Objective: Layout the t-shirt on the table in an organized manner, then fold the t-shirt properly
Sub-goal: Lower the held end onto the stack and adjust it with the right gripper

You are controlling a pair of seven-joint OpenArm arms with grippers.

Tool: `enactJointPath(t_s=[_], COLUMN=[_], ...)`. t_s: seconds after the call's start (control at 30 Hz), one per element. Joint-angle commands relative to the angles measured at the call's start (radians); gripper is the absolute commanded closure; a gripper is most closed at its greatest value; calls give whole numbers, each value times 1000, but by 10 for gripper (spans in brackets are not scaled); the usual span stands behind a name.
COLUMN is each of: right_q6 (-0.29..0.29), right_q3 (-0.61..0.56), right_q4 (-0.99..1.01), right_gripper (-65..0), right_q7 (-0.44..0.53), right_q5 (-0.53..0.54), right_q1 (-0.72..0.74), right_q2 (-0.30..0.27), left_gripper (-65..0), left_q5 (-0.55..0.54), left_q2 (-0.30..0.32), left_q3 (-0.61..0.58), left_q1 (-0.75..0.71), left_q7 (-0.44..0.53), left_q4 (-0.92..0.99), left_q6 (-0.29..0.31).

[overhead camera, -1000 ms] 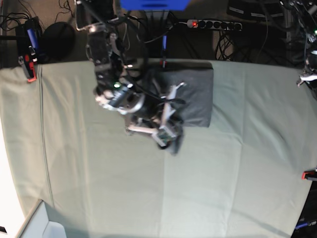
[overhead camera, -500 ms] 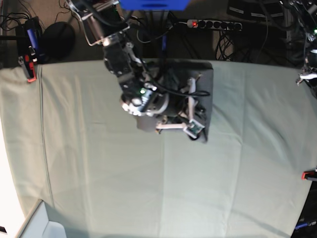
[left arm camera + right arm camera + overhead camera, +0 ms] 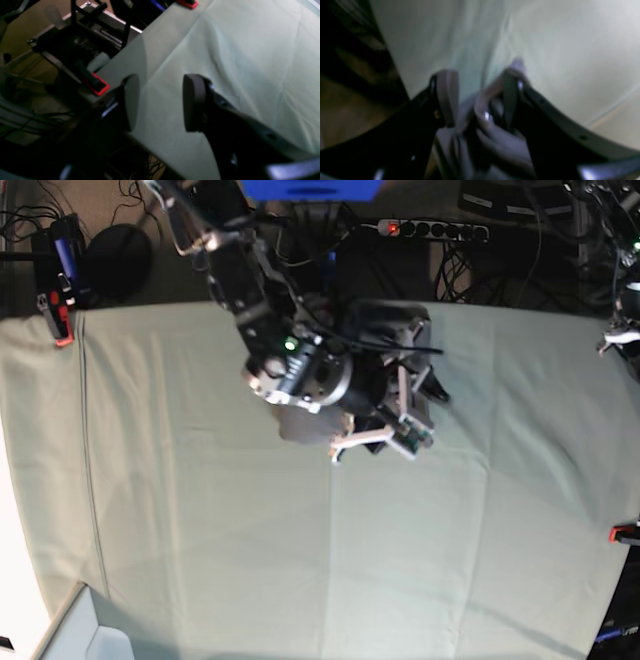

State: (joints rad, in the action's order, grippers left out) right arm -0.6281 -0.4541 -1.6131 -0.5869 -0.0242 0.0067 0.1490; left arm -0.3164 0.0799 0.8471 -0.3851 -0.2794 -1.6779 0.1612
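The table (image 3: 200, 510), under its pale grey-green creased cloth, fills nearly the whole base view, and a red clamp (image 3: 62, 330) grips its far left corner. At the far middle of it sits the t-shirt (image 3: 385, 315), a dark grey bundle largely hidden beneath the right arm (only its far edge, its near left part and a dark flap at its right side show). The right gripper (image 3: 400, 405) hangs right over that bundle, and in its wrist view the jaws stand apart with a bunch of grey fabric (image 3: 492, 140) between them, lying against the right-hand finger (image 3: 511, 100); the picture is blurred, so I cannot tell whether the cloth is pinched or merely resting there. Over to the left gripper (image 3: 160, 102), out at the table's edge: fingers spread, nothing between the pads, only bare cloth below. Another red clamp (image 3: 97, 86) sits just beside it on the rim.
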Motion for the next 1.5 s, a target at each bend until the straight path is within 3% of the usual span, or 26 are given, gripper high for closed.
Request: enactJointPath(t_s=[0.0,0.23,0.47,0.9,1.1,1.17,1.33,1.47], right_q6=[0,0,0,0,0,0,0,0], right_q3=[22,117,216,206,131,85,-8,-51], right_q4=[-49,-157,-158,-28,-29,-29,-43,-43], right_gripper=[-290,-294,-295,-283,-56,-31,-51,-148], right_q7=[23,20,15,25,25,20,26,26], right_q5=[4,4,4,4,4,4,4,4], right_q1=[5,-93,-149,-130,-133,-135,-165,-169], right_q2=[8,-75,-73,-61,-61,-64,-62,-58], left_gripper=[-282,-282,-282,-282,-282,-282,-282,-282], left_q5=[-3,-3,-2,-3,-3,-3,-3,-3], left_q2=[11,11,11,11,11,11,30,31], left_q3=[5,2,2,7,8,8,4,4], left_q1=[-2,13,33,33,33,33,33,33], left_q7=[29,29,27,27,27,27,27,27], left_q4=[-17,-17,15,17,17,17,17,19], left_q6=[1,1,1,1,1,1,1,1])
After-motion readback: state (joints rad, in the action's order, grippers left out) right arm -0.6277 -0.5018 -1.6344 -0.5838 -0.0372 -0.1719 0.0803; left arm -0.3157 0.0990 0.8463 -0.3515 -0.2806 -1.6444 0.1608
